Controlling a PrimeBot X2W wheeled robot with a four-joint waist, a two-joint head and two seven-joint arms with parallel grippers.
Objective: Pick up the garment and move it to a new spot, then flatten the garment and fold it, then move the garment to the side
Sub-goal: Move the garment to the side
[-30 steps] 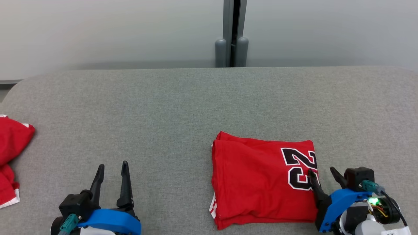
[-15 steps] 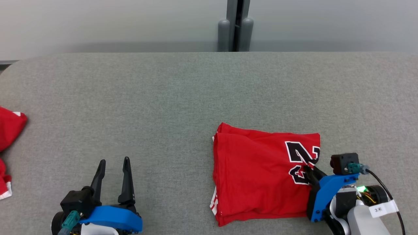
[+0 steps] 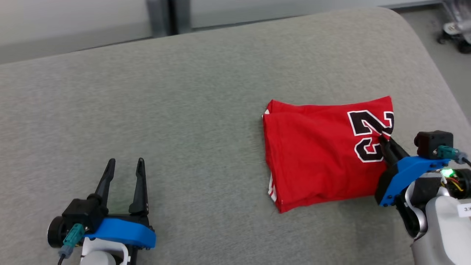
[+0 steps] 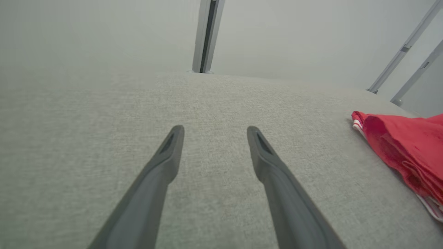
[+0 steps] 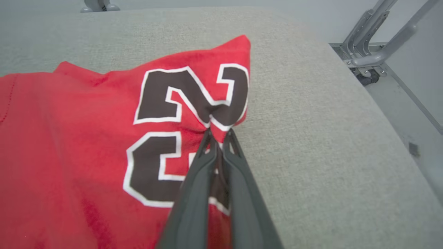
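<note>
I have the right claw [image 3: 386, 141] pressed together on the red garment [image 3: 320, 158]. It pinches the edge at the garment's 3 o'clock side, right through the black 23 print [image 3: 368, 134]. In the right wrist view the cloth puckers in towards the two fingertips, which sit tight against each other with fabric between them. How many layers are in the pinch, I cannot tell.

The garment lies folded on the grey padded surface [image 3: 184, 92], out at about 3 o'clock in the head view, with the claw touching its right edge and the rest spreading away towards 9 o'clock. Its corner at 4 o'clock is hidden behind the claw's blue mount [image 3: 404, 173].

The left claw [image 3: 126, 161] sits at 7 o'clock in the head view, fingers spread wide and holding nothing, well apart from the garment. From its wrist camera the garment shows at 3 o'clock — cut off by the frame edge, so I only get its folded side and a bit of white trim.

At 1 o'clock in the right wrist view there is a grey metal frame [image 5: 377, 38] beyond the surface's edge, too blurred to identify.
</note>
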